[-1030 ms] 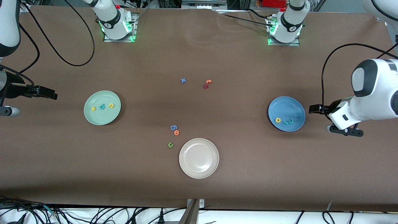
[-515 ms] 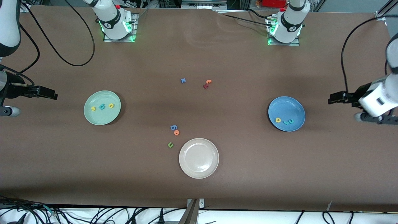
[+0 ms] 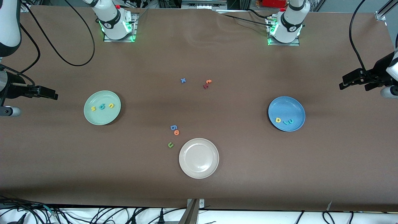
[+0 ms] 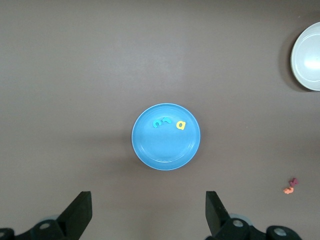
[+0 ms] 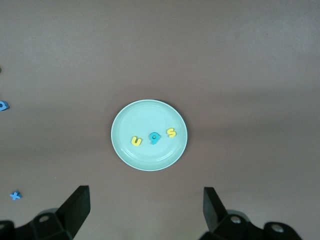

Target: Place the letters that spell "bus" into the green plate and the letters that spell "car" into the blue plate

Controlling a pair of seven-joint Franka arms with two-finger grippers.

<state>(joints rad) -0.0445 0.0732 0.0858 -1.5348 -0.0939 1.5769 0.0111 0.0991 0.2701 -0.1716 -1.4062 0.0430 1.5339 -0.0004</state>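
The pale green plate [image 3: 101, 118] toward the right arm's end of the table holds a yellow s [image 3: 93, 109], a teal b [image 3: 102, 107] and a yellow u [image 3: 111, 105] in a row. The blue plate [image 3: 284, 107] toward the left arm's end holds a yellow a [image 3: 278, 120], a teal r [image 3: 285, 122] and a teal c [image 3: 291, 121]. My left gripper [image 3: 342, 82] hangs open and empty over bare table between the blue plate and the table's end. My right gripper [image 3: 55, 95] waits open and empty over bare table at the right arm's end, off the green plate.
An empty beige-white plate [image 3: 199, 158] lies nearest the front camera. Beside it are a green u [image 3: 170, 144], an orange o [image 3: 176, 133] and a dark blue 6 [image 3: 173, 127]. A blue x [image 3: 183, 80] and orange and dark red letters [image 3: 207, 83] lie mid-table.
My left arm has risen almost straight up, empty. The right arm and all letters have stayed put.
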